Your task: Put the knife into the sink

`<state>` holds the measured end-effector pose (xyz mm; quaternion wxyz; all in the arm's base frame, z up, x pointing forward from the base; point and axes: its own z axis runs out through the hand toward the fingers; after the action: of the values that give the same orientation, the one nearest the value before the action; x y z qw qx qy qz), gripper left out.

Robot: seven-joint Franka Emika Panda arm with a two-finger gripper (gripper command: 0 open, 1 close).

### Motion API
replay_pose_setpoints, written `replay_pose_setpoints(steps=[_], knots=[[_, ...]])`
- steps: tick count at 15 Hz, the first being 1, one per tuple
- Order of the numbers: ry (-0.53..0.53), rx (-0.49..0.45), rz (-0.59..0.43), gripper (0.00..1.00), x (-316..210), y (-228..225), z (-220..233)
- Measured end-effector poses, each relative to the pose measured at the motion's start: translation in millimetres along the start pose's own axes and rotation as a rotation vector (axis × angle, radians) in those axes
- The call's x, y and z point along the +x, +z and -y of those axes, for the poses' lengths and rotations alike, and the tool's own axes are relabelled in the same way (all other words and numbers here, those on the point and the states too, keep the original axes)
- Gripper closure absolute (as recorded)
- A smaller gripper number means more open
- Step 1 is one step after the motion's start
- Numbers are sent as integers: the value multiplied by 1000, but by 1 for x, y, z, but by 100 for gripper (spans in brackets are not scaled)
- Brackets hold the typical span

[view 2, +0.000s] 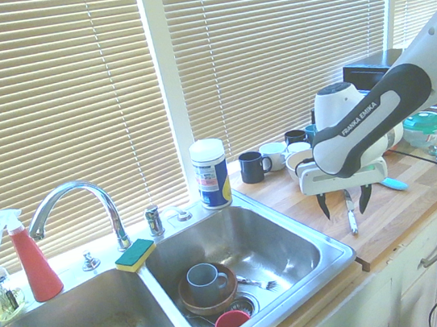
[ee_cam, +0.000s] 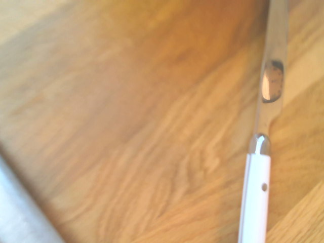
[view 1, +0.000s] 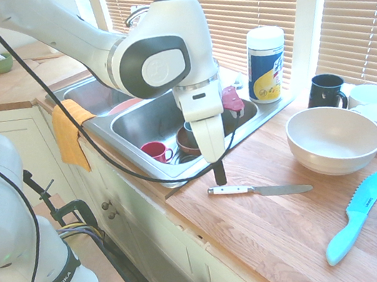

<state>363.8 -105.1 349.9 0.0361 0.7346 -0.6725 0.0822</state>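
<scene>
One white-handled knife (view 1: 258, 189) lies flat on the wooden counter (view 1: 278, 242) just beside the sink (view 1: 143, 119), directly beneath the gripper (view 2: 345, 203), whose fingers are spread apart.

Knife (view 1: 258, 189) lies on countertop (view 1: 278, 242), beside sink (view 2: 295, 242).

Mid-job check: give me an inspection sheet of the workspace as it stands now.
Surface: wooden counter, knife lying flat on it.
Job's things: knife, white handle toward the sink; not yet picked up.
Clutter: turquoise knife, cream bowl, mugs by the window; red cup and dishes in the basin; wipes canister; orange cloth over the sink edge.
Grippers: gripper open, pointing down above the knife, not touching.
Cables: black cable hangs along the arm.
Surroundings: closed blinds behind the sink.
</scene>
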Motion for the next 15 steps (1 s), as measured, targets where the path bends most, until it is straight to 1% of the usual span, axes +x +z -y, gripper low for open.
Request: replay_pose_setpoints(steps=[7, 11, 12, 15], knots=[[27, 3, 14, 0, 12, 16, -1], [16, 2, 16, 0, 12, 34, 2], [12, 1, 17, 100, 12, 38, 3], [7, 8, 12, 100, 13, 41, 5]])
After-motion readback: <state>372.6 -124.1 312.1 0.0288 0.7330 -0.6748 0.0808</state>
